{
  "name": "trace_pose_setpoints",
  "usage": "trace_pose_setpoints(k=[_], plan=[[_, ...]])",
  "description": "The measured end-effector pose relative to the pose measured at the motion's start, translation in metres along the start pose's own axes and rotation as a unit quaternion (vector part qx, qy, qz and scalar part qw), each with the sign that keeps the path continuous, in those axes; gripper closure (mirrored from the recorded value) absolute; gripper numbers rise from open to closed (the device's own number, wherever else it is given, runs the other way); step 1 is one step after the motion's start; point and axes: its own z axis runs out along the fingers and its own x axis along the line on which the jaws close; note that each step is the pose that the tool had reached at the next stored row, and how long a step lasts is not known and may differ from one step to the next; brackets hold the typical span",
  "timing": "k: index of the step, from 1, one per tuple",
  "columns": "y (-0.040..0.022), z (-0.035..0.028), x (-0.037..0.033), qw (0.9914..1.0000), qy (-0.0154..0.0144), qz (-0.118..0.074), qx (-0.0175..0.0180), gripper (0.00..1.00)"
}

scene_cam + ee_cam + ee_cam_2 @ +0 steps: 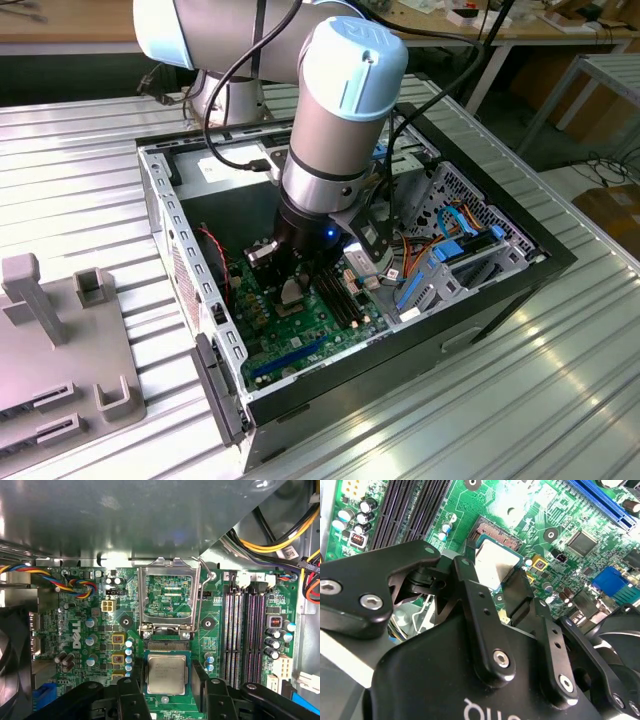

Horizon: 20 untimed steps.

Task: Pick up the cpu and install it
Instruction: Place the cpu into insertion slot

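Ribbed metal tabletop (pixel 520 400) bears the open computer case (pixel 400 352), and within it the cpu (pixel 167 674) is pinched by two opposite edges between the fingers (pixel 200 677) of the gripper (pixel 167 684), right at the socket (pixel 167 645) on the green motherboard (pixel 212 630); whether it is seated I cannot tell. Beyond it the load plate (pixel 170 592) stands flipped open beside the memory slots (pixel 245 630). It looks light, stiff and thin, with a smooth lid and likely delicate contacts, so the side edges are the safe hold.
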Motion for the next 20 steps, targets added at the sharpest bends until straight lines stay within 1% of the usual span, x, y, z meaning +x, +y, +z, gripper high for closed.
trace_pose_setpoints(k=[6,8,9,10,16,20], plan=[[0.0000,0.0002,0.0002,1.00000,0.0000,0.000,0.0000,0.53],[-0.0006,0.0127,-0.0003,1.00000,0.0000,0.000,-0.0006,0.53],[-0.0007,0.0150,-0.0004,1.00000,0.0000,0.000,-0.0016,0.53],[-0.0025,0.0174,-0.0004,0.99999,-0.0001,0.000,-0.0041,0.53],[-0.0027,0.0222,-0.0006,0.99999,-0.0001,0.000,-0.0053,0.53],[-0.0026,0.0239,-0.0007,0.99997,-0.0002,0.000,-0.0078,0.53]])
